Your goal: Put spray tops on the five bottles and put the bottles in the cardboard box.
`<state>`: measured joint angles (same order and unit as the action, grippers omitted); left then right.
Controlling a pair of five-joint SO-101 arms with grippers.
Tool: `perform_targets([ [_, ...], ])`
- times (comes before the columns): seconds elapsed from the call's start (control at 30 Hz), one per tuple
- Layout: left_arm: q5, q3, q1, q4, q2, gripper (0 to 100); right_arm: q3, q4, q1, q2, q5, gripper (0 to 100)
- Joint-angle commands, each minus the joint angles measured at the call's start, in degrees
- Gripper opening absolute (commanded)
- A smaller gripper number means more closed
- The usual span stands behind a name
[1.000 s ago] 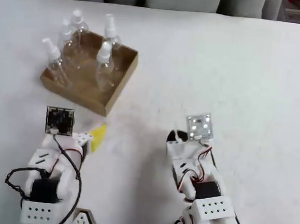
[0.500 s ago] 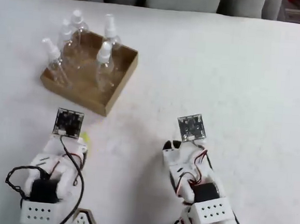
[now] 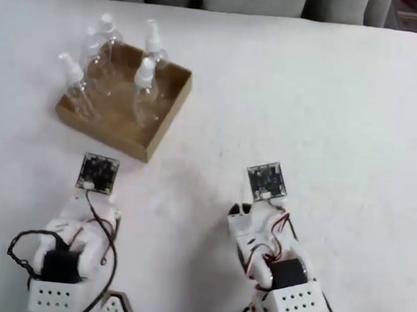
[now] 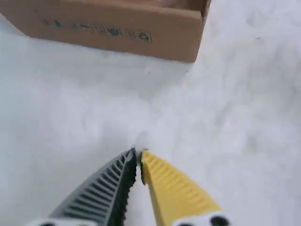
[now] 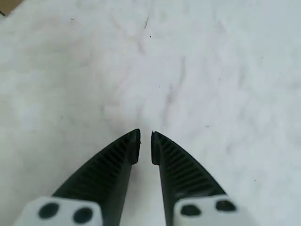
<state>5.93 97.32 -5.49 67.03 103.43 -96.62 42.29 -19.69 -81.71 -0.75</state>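
The left gripper (image 4: 138, 157) is clenched on nothing above the counter (image 4: 244, 117). The right gripper (image 5: 145, 146) is slightly open and empty. Ahead of the left gripper sits the cardboard box (image 4: 117, 28), with five spray-topped bottles (image 3: 145, 93) standing inside.

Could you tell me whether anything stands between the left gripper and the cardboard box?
Nothing visible does: bare white table is all that lies between the left gripper and the cardboard box, up to its near wall.
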Motion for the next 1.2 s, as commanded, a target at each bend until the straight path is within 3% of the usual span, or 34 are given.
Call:
perform_targets([
  [0.0,0.62,-0.35,-0.31,2.73,0.75,2,-0.44,1.98,-0.31,-1.71,0.18,2.0],
  [0.2,0.35,-0.35,-0.4,6.86,0.75,2,-0.44,5.41,-0.31,-4.09,0.18,2.0],
  [1.17,0.44,-0.35,-0.4,6.68,0.75,2,-0.44,28.0,-0.4,-19.47,0.18,2.0],
])
